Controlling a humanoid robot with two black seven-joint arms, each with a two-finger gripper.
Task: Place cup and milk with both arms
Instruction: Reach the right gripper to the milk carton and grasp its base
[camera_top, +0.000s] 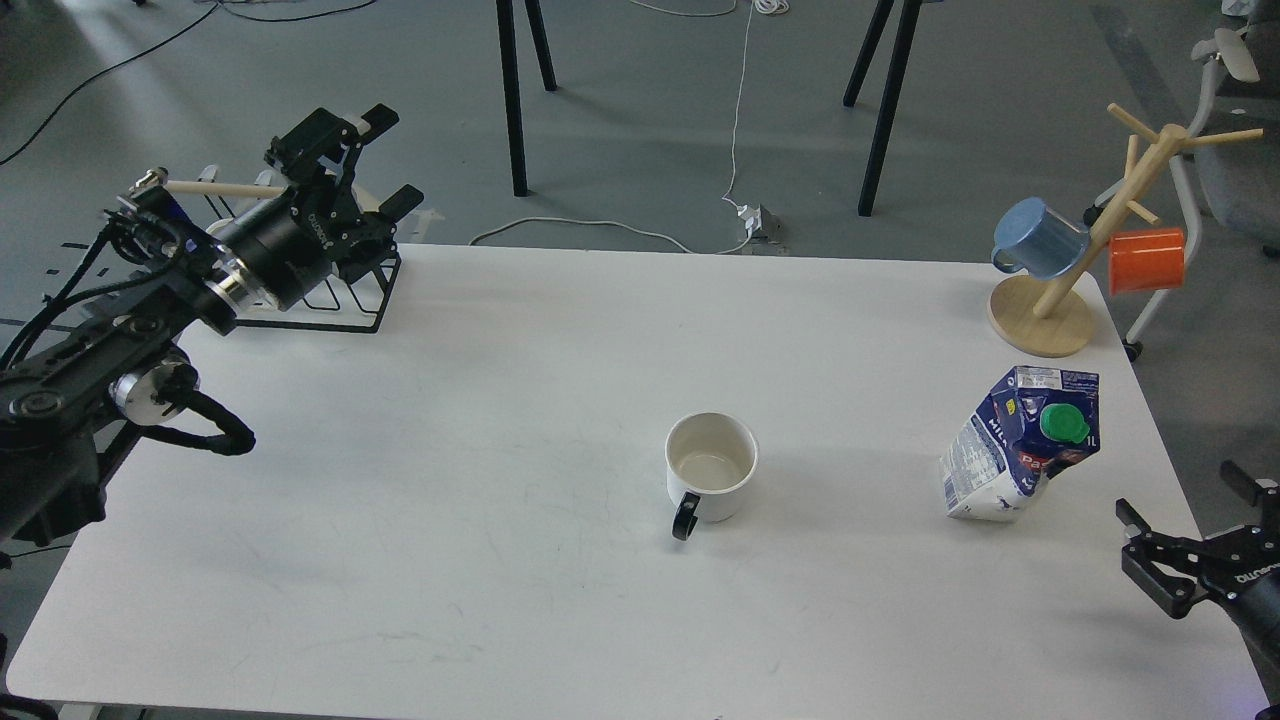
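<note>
A white cup (711, 468) with a black handle stands upright and alone near the middle of the white table (480, 560). A dented blue and white milk carton (1016, 445) with a green cap stands on the right side of the table. My left gripper (393, 160) is open and empty, held high at the back left over the wire rack, far from the cup. My right gripper (1182, 500) is open and empty at the table's front right corner, below and to the right of the carton.
A black wire rack (300, 310) holding white cups stands at the back left, partly behind my left arm. A wooden mug tree (1040, 315) with a blue cup and an orange cup stands at the back right. Table legs and cables lie on the floor beyond.
</note>
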